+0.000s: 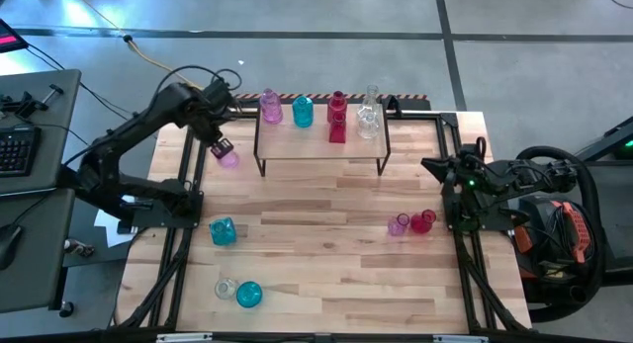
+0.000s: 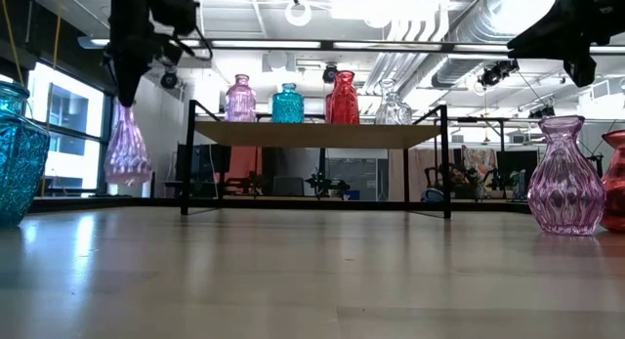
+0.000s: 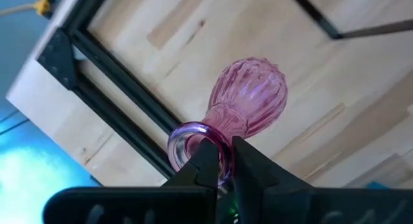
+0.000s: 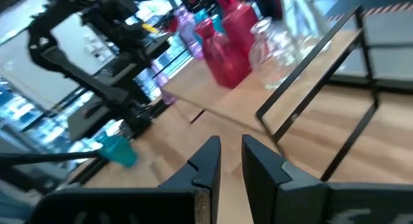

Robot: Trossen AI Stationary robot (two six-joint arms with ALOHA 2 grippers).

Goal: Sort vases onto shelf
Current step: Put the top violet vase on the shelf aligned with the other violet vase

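My left gripper (image 1: 220, 145) is shut on a pink ribbed vase (image 1: 228, 158), held just off the shelf's left end; the low view shows that vase (image 2: 127, 148) hanging under it. The shelf (image 1: 321, 145) has a light wood top on black wire legs. It carries a pink (image 1: 270, 107), a teal (image 1: 302, 111), two red (image 1: 337, 108) and two clear vases (image 1: 369, 114). My right gripper (image 4: 231, 161) waits by the table's right edge, empty, its fingers a narrow gap apart. My left gripper holds the pink vase by the rim of its mouth (image 3: 187, 135). One finger (image 3: 208, 164) sits inside the mouth and the other (image 3: 250, 167) outside the neck, coming from above and pointing down. The vase hangs upright below the fingers, lifted clear of the table.
On the table stand a teal vase (image 1: 223, 231) at the left, a clear (image 1: 226, 287) and a teal vase (image 1: 249, 295) near the front edge, and a pink (image 1: 399, 224) and a red vase (image 1: 423, 220) at the right. Bare wood lies in the middle.
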